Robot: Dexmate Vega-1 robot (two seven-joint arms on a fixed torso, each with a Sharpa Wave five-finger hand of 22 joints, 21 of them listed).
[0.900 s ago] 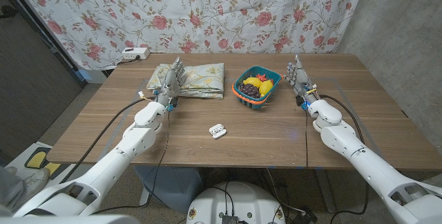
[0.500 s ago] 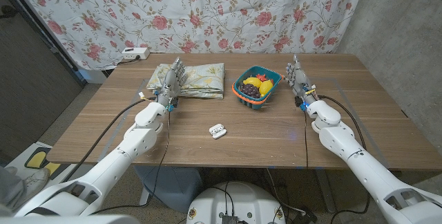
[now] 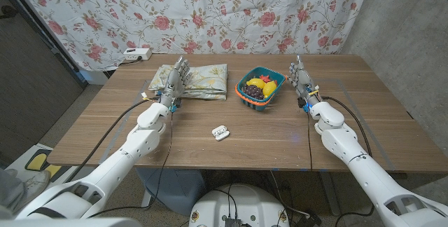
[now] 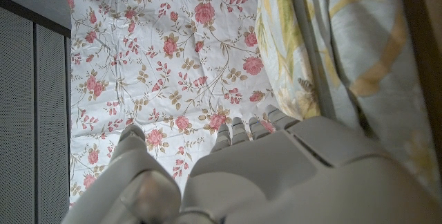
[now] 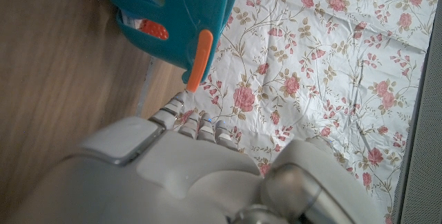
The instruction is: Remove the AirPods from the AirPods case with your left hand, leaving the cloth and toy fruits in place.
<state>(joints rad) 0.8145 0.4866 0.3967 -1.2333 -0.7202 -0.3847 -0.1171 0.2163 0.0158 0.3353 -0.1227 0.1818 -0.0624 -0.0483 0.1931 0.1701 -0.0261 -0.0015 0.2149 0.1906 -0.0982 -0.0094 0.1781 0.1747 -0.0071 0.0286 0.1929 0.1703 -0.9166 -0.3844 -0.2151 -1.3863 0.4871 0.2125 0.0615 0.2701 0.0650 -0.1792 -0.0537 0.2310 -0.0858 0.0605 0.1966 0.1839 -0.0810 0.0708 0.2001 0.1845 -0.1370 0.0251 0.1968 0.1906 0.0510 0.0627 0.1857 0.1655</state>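
Head view: cloth behind left hand; fruit basket beside.

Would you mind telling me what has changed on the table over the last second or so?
Hardly anything: the left hand has edged slightly farther over the folded cloth, holding nothing. The right hand, the AirPods case and the basket of toy fruits stayed where they were.

Your left hand now sits slightly higher and farther toward the folded cloth than a moment ago, its fingers overlapping the cloth's far edge. Your right hand leans a touch more upright beside the basket.
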